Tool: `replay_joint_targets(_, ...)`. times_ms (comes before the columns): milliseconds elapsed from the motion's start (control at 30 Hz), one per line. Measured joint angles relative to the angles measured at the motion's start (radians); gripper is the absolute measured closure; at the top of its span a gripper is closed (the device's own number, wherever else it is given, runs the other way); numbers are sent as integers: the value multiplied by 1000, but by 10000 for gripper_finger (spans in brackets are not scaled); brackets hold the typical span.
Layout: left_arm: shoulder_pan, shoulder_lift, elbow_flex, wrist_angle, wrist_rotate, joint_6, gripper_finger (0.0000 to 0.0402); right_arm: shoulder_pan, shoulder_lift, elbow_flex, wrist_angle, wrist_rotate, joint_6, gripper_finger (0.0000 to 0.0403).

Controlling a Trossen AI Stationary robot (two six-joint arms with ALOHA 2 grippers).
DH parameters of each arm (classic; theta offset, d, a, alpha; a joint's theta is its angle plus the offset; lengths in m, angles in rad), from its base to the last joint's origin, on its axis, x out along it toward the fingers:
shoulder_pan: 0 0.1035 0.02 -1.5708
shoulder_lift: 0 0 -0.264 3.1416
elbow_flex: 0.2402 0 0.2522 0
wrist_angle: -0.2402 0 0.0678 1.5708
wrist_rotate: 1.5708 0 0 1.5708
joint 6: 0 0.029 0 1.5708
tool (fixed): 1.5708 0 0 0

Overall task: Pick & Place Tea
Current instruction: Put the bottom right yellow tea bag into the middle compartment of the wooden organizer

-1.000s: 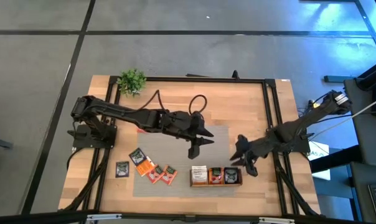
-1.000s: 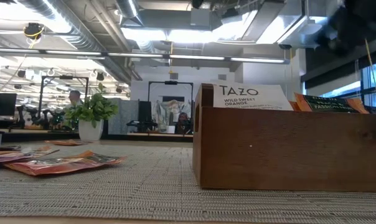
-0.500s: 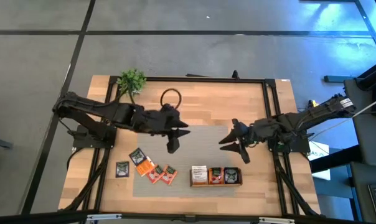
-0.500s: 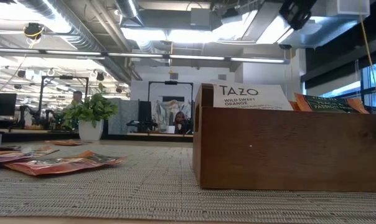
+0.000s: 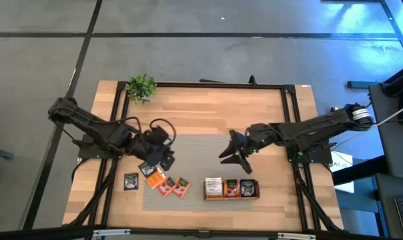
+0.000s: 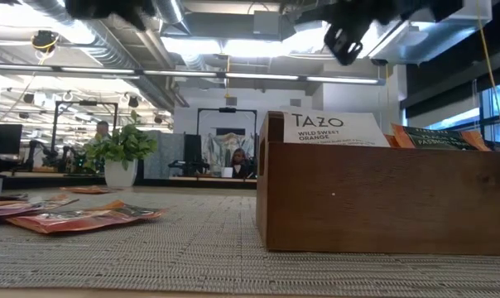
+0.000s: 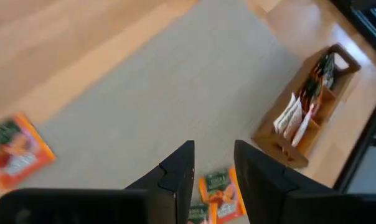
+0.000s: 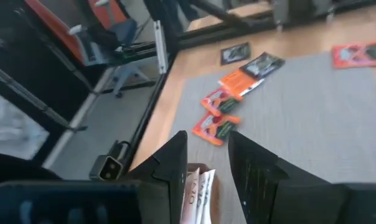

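Observation:
Loose tea sachets (image 5: 163, 182), orange, red and black, lie flat on the left part of the grey mat (image 5: 201, 150) and on the wood beside it. More sachets stand in the wooden tray (image 5: 231, 189) at the mat's near edge. A white one (image 6: 333, 130) sticks up from the tray (image 6: 382, 194). My left gripper (image 5: 164, 159) hangs open and holds nothing above the loose sachets (image 7: 220, 190). My right gripper (image 5: 229, 156) hovers open over the mat's middle, beyond the tray, also with nothing in it (image 8: 206, 135).
A small potted plant (image 5: 141, 87) stands at the table's far left corner. Black frame rails (image 5: 291, 133) run along the table's left and right sides. A single black sachet (image 5: 131, 181) lies on bare wood left of the mat. The far half of the mat is bare but for a red sachet at its far left corner.
My left gripper has swung from the mat's middle toward the table's left and near side, ending above the loose sachets. My right gripper has risen from above the tray's right end and moved toward the far and left, over the mat's middle. The sachets have stayed in place.

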Motion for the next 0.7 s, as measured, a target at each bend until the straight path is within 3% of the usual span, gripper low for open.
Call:
replay_joint_targets(200, -90, -57, -260, 381, 3, -16, 306, -75, 118, 71, 6, -112, 17, 283)
replay_joint_targets(333, -150, -11, -357, 598, 96, 22, 309, -109, 236, 150, 6, -179, 51, 283)
replay_joint_targets(533, -220, 134, -364, 671, 182, 42, 304, -128, 441, 280, 4, -246, 129, 283)
replay_joint_targets(700, -222, 252, -347, 674, 155, 61, 306, -127, 577, 383, 4, -301, 152, 283)
